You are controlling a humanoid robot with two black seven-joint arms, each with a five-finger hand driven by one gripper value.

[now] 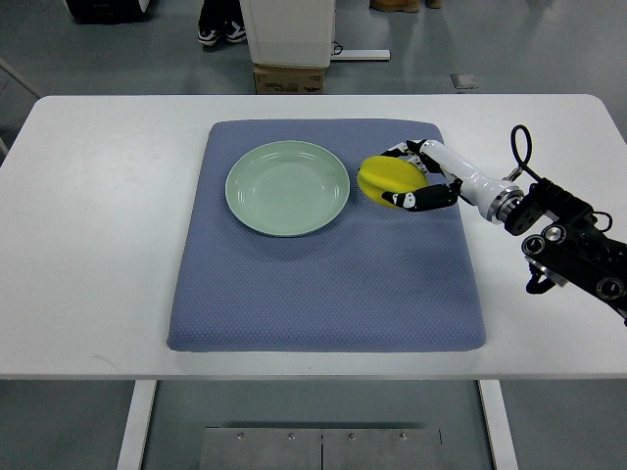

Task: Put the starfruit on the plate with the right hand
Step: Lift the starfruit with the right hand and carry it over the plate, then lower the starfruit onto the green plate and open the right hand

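Observation:
A yellow starfruit (385,178) sits just right of the pale green plate (287,188) on the blue-grey mat (323,274). My right hand (416,176), white with black fingers, comes in from the right edge and is curled around the starfruit, one finger (421,201) under its near side and others behind it. I cannot tell whether the fruit is lifted or resting on the mat. The plate is empty. The left arm is out of view.
The mat lies on a white table (88,245). Beyond the far table edge stand a cardboard box (289,78), a white pedestal (289,29), and a person's shoes (217,34).

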